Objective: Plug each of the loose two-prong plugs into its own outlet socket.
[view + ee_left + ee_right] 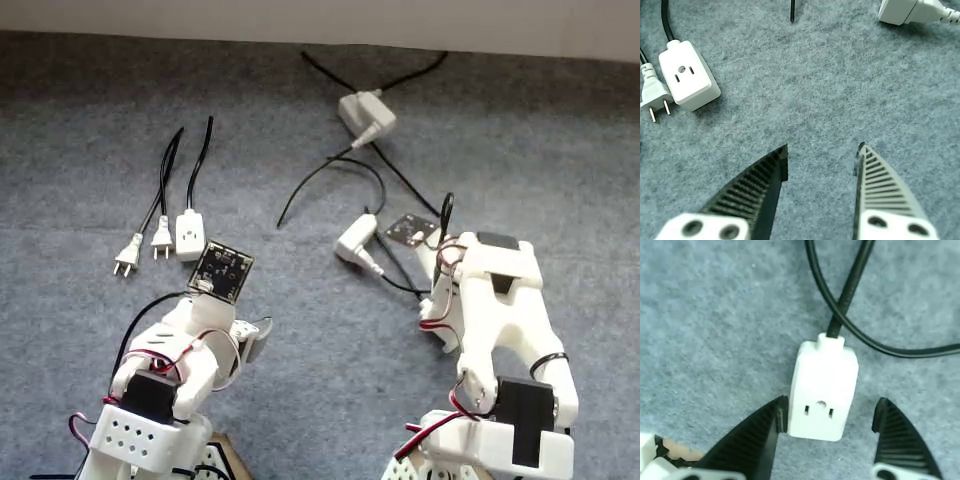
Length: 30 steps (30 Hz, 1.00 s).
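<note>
One socket [824,390] between right fingers [755,435], cord [850,285] cropped

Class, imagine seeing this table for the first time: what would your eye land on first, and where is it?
The right gripper stands open astride a white outlet socket on a black cord. Ahead of the left arm, two loose two-prong plugs lie side by side next to a second white socket, while the left gripper hangs open over bare grey carpet.
</note>
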{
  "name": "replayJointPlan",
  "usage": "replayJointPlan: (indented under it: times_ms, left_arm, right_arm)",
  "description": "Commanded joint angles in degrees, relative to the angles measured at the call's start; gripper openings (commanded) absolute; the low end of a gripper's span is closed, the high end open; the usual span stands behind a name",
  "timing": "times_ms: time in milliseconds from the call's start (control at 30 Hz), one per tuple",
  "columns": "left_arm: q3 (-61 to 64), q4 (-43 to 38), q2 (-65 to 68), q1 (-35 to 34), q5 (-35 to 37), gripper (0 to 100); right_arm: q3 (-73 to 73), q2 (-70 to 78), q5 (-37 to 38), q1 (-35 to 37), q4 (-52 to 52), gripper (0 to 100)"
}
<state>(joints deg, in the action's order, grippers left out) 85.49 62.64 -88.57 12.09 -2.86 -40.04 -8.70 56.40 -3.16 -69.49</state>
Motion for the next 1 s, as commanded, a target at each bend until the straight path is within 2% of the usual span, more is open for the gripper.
replayJointPlan:
  times_ms: [0,233,467,967]
  left_arm:
    - [-0.6,-1.0,-0.4,0.6,0.2,22]
    - [-0.6,-1.0,-0.4,0.6,0.2,22]
    - [-0.6,-1.0,-0.4,0.5,0.2,22]
    - [-0.6,-1.0,-0.4,0.6,0.2,22]
  right_arm:
    - [7.7,-4.1,0.7,-0.7,-6.8,27.5]
    - [8.9,-3.5,0.7,-1.5,-6.7,27.5]
    - [1.3,3.2,0.7,-1.8,1.7,27.5]
    - [-6.0,4.0,0.6,0.9,2.4,27.5]
